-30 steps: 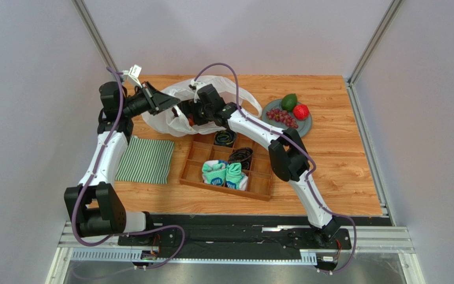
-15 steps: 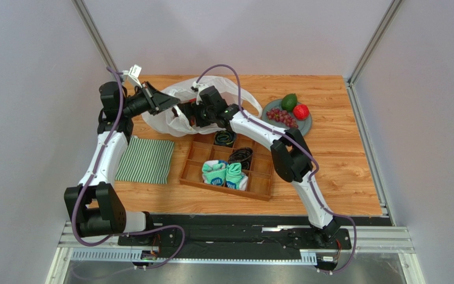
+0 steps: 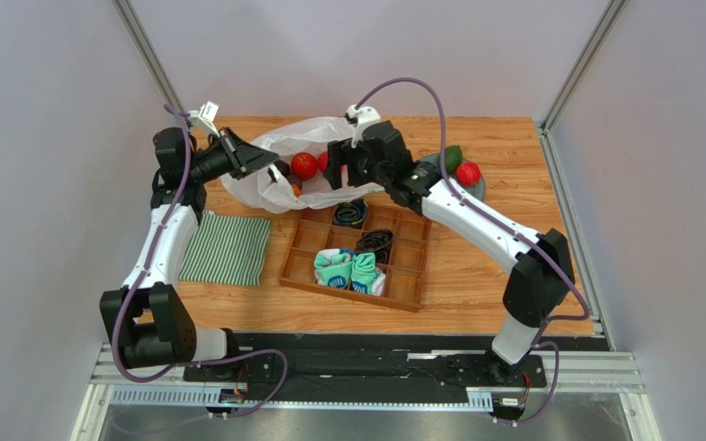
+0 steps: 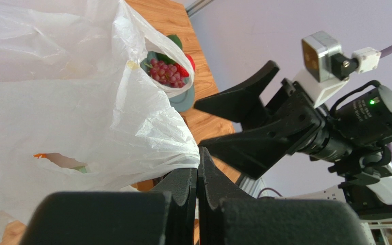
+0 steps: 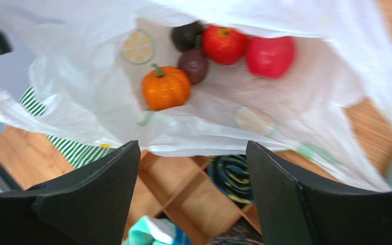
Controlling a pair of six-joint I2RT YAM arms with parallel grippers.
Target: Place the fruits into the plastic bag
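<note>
The white plastic bag [image 3: 274,152] lies at the back of the table with its mouth held open. My left gripper [image 3: 268,162] is shut on the bag's rim [image 4: 182,148]. Inside the bag [image 5: 295,97] lie an orange pumpkin-like fruit [image 5: 166,88], two red apples [image 5: 224,44] [image 5: 270,56] and two dark purple fruits [image 5: 194,65]. My right gripper [image 3: 341,171] is open and empty, just outside the bag's mouth, above the tray. A green avocado-like fruit [image 3: 450,157], a red fruit [image 3: 467,173] and grapes [image 4: 165,74] sit on a grey plate [image 3: 473,194].
A wooden divided tray [image 3: 352,248] with teal socks [image 3: 347,268] and dark coiled cables [image 5: 233,176] stands in front of the bag. A green-and-white striped cloth [image 3: 228,248] lies at the left. The right arm reaches across the tray's far corner.
My right gripper has pulled back out of the bag, up and to the right, open and empty. A red apple now shows inside the bag. The left gripper has not moved.
</note>
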